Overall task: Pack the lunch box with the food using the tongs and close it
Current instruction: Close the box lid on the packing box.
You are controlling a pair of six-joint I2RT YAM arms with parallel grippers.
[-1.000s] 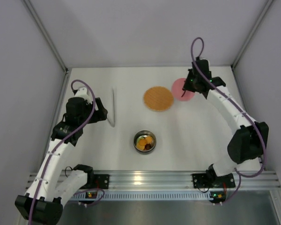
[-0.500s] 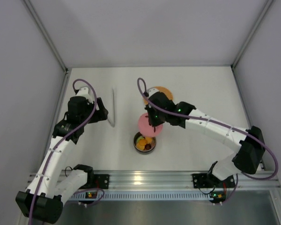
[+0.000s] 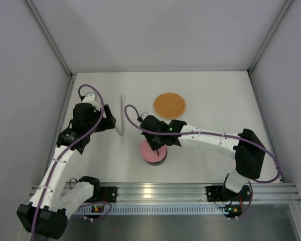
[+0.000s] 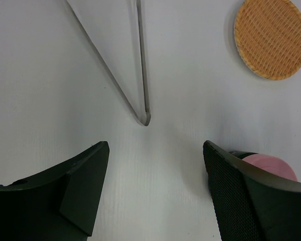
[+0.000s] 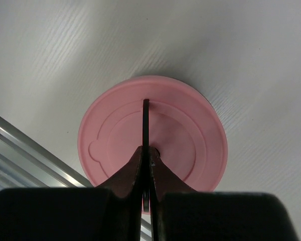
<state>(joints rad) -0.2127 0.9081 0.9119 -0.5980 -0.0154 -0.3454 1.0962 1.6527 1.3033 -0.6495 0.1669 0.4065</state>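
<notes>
The lunch box's pink lid (image 3: 153,152) covers the steel bowl near the table's front middle, so the food inside is hidden. My right gripper (image 5: 147,156) is shut on the lid's thin black handle (image 5: 146,118), straight above the lid (image 5: 155,135). The tongs (image 3: 121,115) lie loose on the table at the left, their joined end (image 4: 145,119) pointing toward my left gripper (image 4: 155,148). That gripper is open and holds nothing, hovering just short of the tongs. An edge of the lid (image 4: 273,168) shows behind its right finger.
An orange-brown woven plate (image 3: 169,105) lies behind the lunch box, also in the left wrist view as the plate (image 4: 271,37). The aluminium rail (image 5: 20,145) runs along the near table edge close to the lid. Grey walls close in the left, right and back.
My right arm swept the pink lid from the back right, past the woven plate, down over the bowl of food. The left arm and tongs stayed put.
</notes>
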